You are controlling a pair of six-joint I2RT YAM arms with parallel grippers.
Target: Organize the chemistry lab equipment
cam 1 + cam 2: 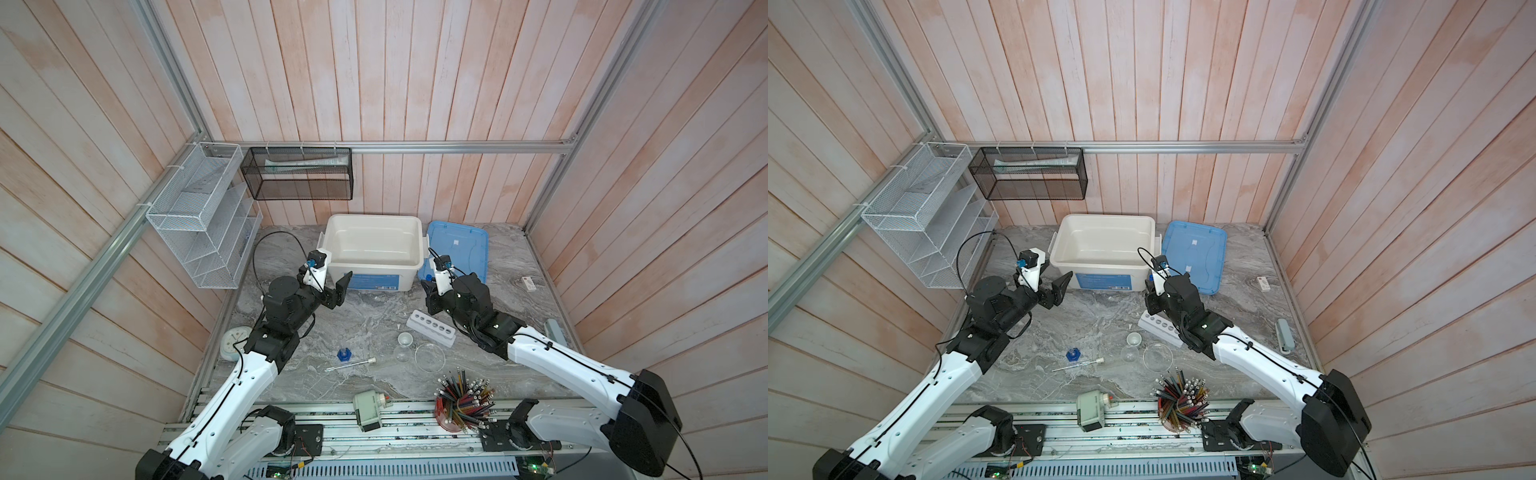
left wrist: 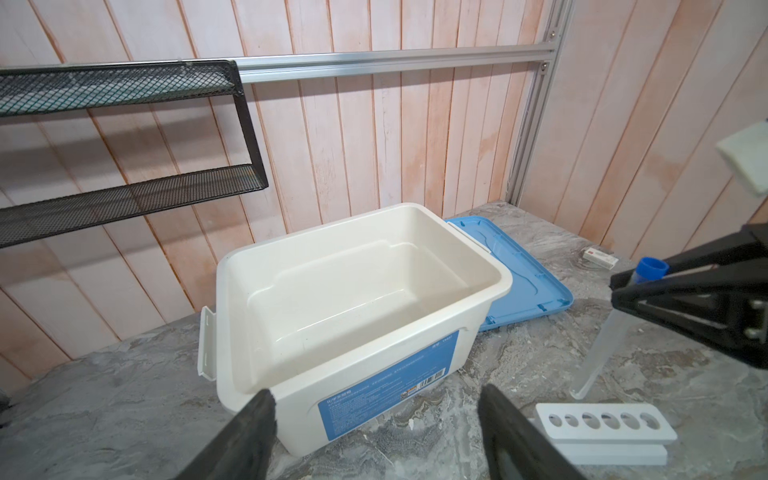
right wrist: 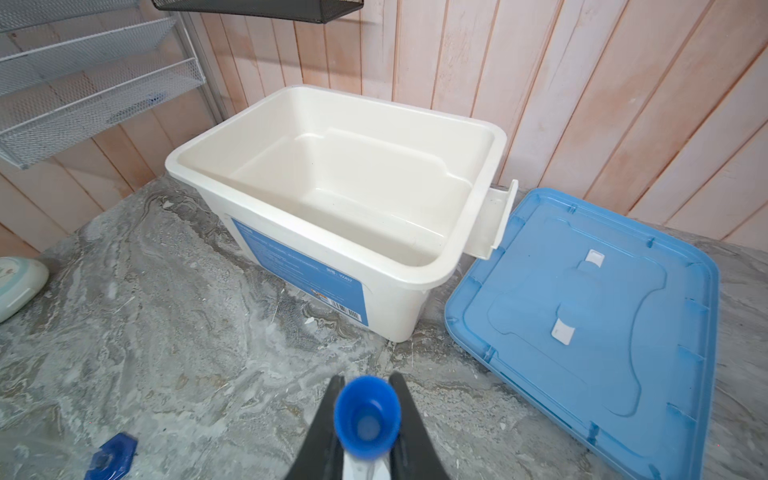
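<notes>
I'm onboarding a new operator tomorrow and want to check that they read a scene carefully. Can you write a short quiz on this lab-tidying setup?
1. True or false: the white plastic storage bin already holds lab items.
2. What is the right gripper holding? A) a blue-capped clear test tube; B) a metal spoon; C) a glass beaker.
3. Where does the white-capped clear test tube lie?

Key
1. False: nothing is in it.
2. A.
3. Flat on the grey marbled table, beside the small blue-based clear cylinder.
</notes>
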